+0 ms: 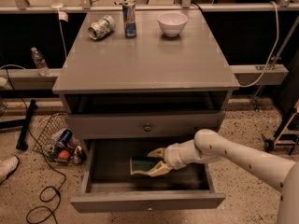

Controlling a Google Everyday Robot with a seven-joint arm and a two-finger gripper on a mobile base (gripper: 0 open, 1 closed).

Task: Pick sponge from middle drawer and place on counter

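Note:
The middle drawer [147,201] is pulled open at the bottom of the cabinet. The sponge [138,164], dark green over a pale yellow layer, is inside it near the middle. My gripper [149,163] reaches into the drawer from the right. One finger lies along the sponge's back edge and the other along its front edge, closed on it. The sponge is held up in the drawer, off its floor. The grey counter [149,59] is the cabinet top above.
On the counter's far edge are a can lying on its side [101,27], an upright can [129,19] and a white bowl [172,23]. A shut drawer front with a knob [147,126] overhangs the open drawer. A wire basket [58,143] and cables [42,195] lie on the floor at left.

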